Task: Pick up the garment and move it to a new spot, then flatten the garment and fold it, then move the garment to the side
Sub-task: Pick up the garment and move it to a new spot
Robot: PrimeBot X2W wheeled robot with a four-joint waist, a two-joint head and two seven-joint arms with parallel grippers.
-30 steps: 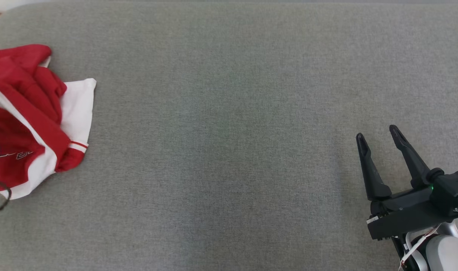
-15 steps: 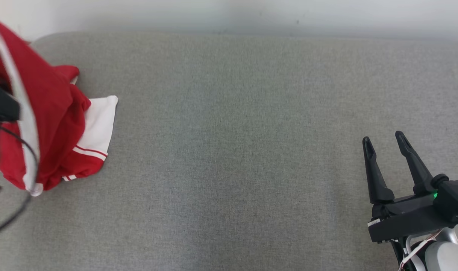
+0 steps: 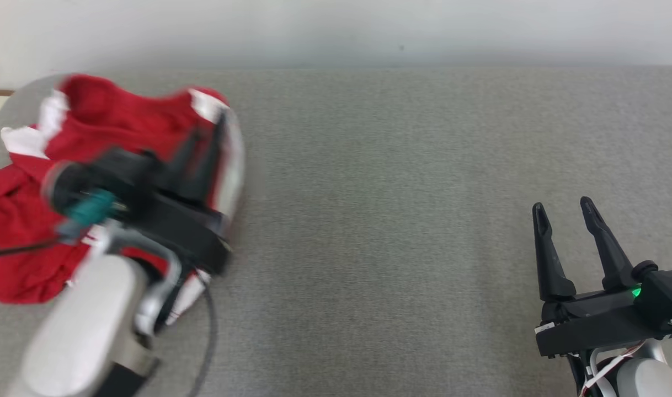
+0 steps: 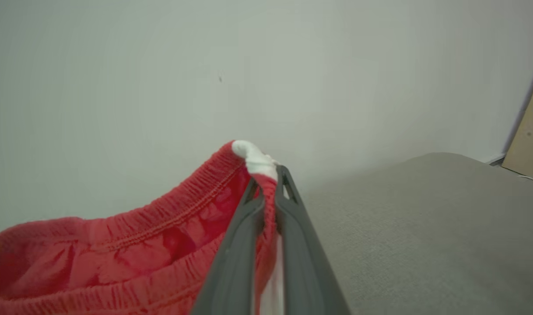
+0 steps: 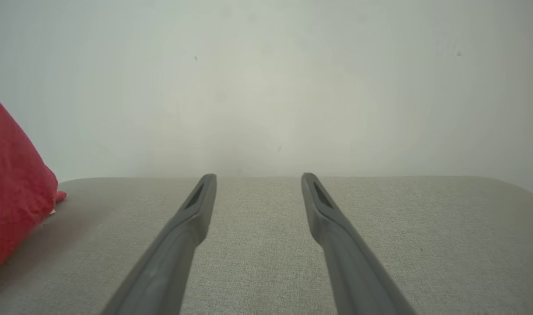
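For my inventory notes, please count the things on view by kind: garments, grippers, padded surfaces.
Red and white fabric garment: 1
Dark two-fingered grippers: 2 (left gripper shut on the garment, right gripper open)
Grey fabric padded surface: 1
Total: 4

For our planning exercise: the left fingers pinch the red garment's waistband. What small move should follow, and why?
Probably carry the garment rightward over the middle of the grey surface: the left gripper is shut on its waistband, the cloth is bunched at the surface's left end, and the right gripper stands open.
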